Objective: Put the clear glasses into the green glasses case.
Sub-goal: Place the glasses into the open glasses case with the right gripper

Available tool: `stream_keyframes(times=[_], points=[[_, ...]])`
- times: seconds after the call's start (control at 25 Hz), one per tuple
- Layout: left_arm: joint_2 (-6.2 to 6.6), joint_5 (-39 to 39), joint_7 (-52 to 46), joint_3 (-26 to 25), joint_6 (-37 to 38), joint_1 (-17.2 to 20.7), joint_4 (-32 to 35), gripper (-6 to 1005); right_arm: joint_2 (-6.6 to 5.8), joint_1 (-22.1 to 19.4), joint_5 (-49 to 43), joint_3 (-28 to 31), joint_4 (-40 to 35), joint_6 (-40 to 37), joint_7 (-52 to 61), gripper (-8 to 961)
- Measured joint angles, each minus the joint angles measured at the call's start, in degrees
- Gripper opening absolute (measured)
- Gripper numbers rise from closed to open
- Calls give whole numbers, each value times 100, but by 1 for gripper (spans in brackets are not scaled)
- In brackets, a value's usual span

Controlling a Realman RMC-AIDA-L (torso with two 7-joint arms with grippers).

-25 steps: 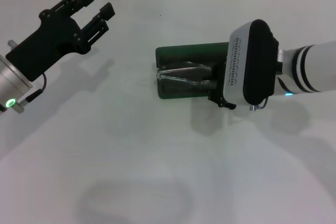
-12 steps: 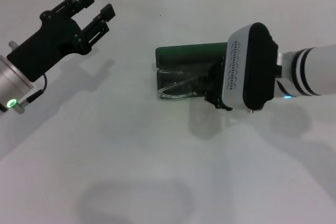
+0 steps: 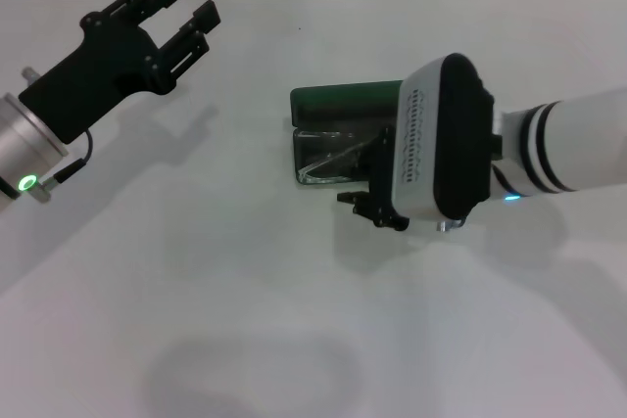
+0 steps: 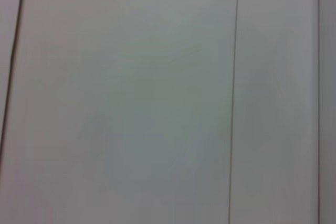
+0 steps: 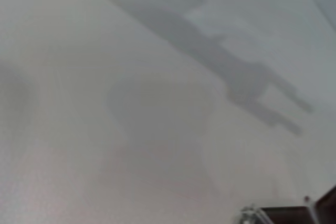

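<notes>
Retreating calls for care: right end effector [image 3: 364,205], finger state not discernible, hangs at the near edge of the green glasses case [image 3: 338,103]. Clear glasses [image 3: 333,159] lie inside, whether still held not discernible; make sure they are free before withdrawing. Left end effector [image 3: 171,9], fingers apart, hovers far over bench [image 3: 245,320].

The open case [image 3: 338,105] sits on the tabletop [image 3: 245,291], right of centre and toward the far side. The glasses [image 3: 333,156] lie inside its lower half, in front of the raised lid. The right end effector [image 3: 370,205] is at the case's near right corner, just in front of it. The left end effector [image 3: 176,12] hangs above the far left of the tabletop, well apart from the case.
</notes>
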Motion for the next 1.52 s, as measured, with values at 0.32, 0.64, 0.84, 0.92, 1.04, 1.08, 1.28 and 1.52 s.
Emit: stream_keyframes(times=[0.32, 0.64, 0.84, 0.92, 1.04, 1.08, 1.28, 1.52], points=[[-8, 0, 8, 36, -55, -56, 0, 578, 4, 383, 133, -195, 643, 388, 55, 232], [-2, 0, 9, 38, -55, -56, 0, 579, 4, 417, 196, -101, 771, 684, 211, 234], [6, 0, 9, 38, -55, -56, 0, 579, 4, 417, 169, 106, 762, 665, 274, 236], [6, 0, 9, 38, -55, -56, 0, 579, 4, 403, 169, 226, 773, 636, 275, 236], [6, 0, 9, 38, -54, -56, 0, 579, 0, 377, 191, 356, 784, 603, 281, 237], [5, 0, 9, 38, -54, -56, 0, 579, -2, 362, 197, 363, 778, 600, 282, 237], [3, 0, 9, 38, -54, -56, 0, 580, -17, 140, 166, 355, 471, 466, 263, 238], [0, 0, 9, 38, -54, -41, 0, 579, -42, -296, 165, 391, -94, 179, 209, 240]])
